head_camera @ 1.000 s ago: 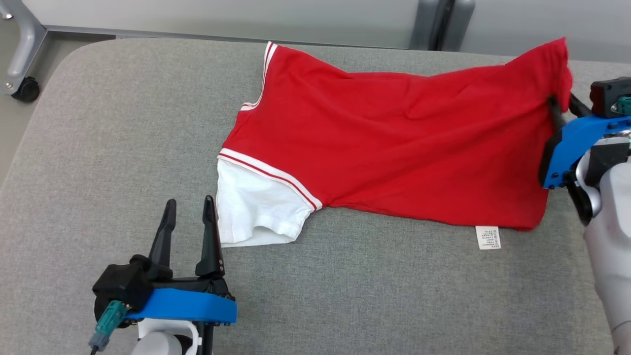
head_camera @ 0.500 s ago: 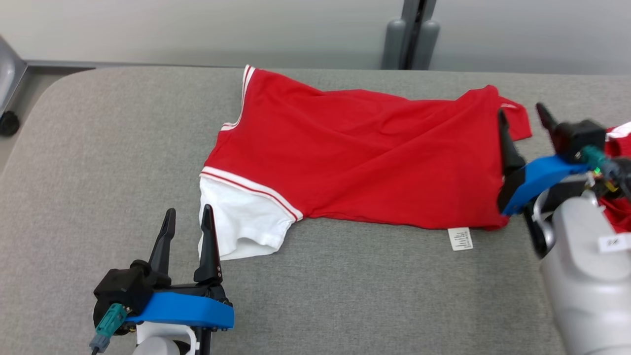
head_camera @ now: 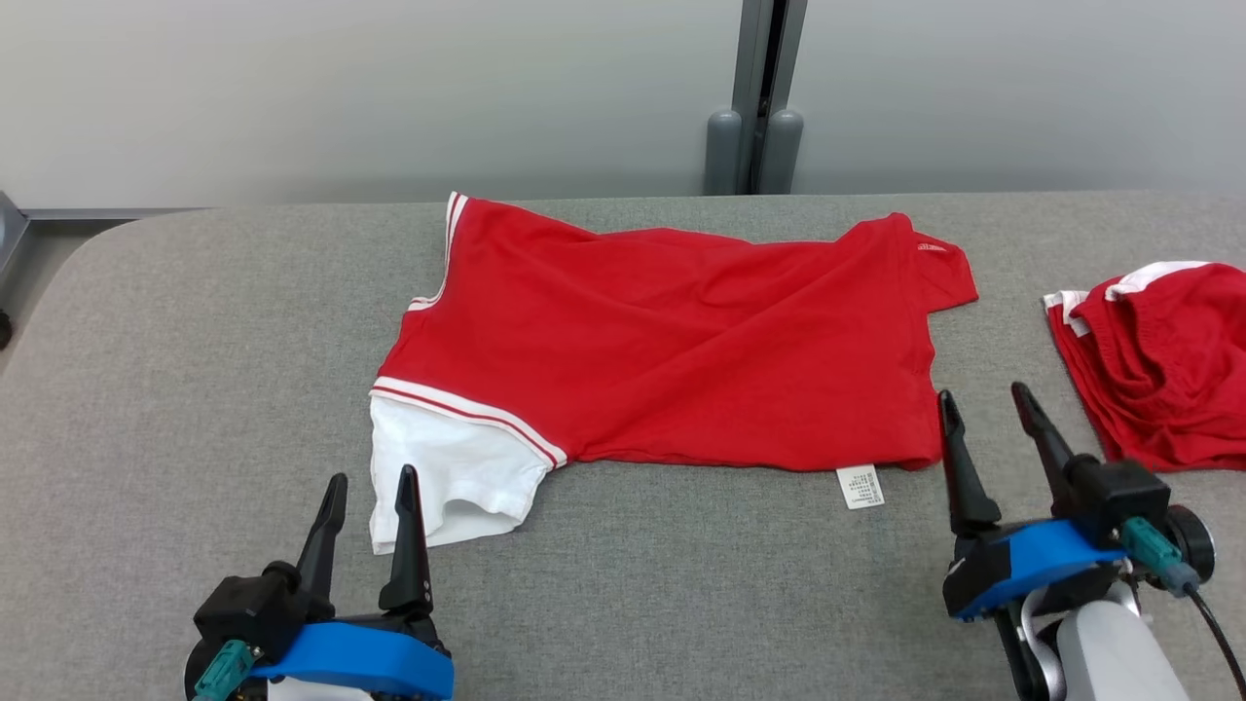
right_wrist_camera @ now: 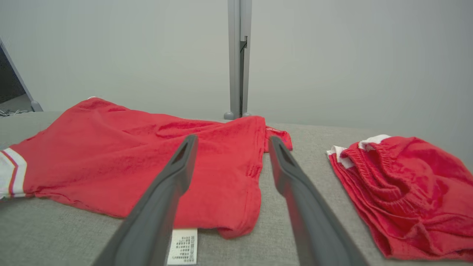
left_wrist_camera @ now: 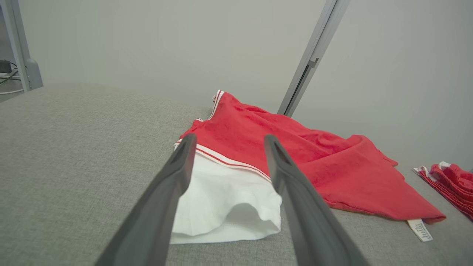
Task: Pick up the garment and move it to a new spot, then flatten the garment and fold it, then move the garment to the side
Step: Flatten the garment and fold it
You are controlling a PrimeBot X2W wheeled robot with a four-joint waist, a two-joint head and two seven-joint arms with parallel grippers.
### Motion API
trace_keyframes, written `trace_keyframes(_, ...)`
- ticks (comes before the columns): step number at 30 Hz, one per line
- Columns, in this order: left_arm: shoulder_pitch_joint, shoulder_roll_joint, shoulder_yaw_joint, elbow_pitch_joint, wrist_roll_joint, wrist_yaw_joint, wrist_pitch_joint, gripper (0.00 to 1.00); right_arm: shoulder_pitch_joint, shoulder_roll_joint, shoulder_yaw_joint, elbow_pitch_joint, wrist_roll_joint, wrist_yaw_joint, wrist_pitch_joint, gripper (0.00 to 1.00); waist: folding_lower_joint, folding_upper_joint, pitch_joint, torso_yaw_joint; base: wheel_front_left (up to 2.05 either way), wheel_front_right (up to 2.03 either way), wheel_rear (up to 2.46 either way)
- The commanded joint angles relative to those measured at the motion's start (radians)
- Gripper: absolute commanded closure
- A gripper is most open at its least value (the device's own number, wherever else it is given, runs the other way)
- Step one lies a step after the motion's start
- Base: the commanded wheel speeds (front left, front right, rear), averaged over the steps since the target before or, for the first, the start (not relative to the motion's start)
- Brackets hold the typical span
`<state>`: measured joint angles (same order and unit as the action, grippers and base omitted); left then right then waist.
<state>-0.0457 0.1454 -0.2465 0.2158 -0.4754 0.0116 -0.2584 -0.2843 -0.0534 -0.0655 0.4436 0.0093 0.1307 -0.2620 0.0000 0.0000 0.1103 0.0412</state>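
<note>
Right hand (head_camera: 981, 391) is backing off the garment (head_camera: 662, 360), sitting wide open and empty just beside the red pile (head_camera: 1158, 360); left hand (head_camera: 372, 474) gaping empty too, well apart from it; garment lying near it on the surface (head_camera: 195, 389), soft, light, floppy, likely wanting pinching at hem corners.

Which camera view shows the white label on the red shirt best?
The right wrist view: the label lies nearest the camera there, large enough to show rows of print. The head view shows the label whole but small, at the hem of the shirt. The left wrist view shows it far off, small and slanted.
</note>
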Motion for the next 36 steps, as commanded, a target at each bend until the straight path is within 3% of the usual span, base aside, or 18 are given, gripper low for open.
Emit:
trace_keyframes(1,0.011,0.005,-0.001,0.004,-0.007,-0.004,-0.004,0.00,0.050,0.002,0.004,-0.045,0.011,0.000,-0.003,0.00,0.0000,0.0000,-0.008,-0.002,0.00,0.00,0.00)
trace_keyframes(12,0.031,0.004,-0.004,0.015,-0.014,0.009,-0.001,0.00,0.162,0.002,0.062,-0.124,0.109,0.000,-0.003,0.00,0.0000,0.0000,-0.043,-0.009,0.00,0.00,0.00)
trace_keyframes(36,0.037,0.019,-0.012,0.014,-0.023,0.033,0.016,0.00,0.151,0.002,0.071,-0.113,0.120,0.000,-0.004,0.00,0.0000,0.0000,-0.040,0.004,0.00,0.00,0.00)
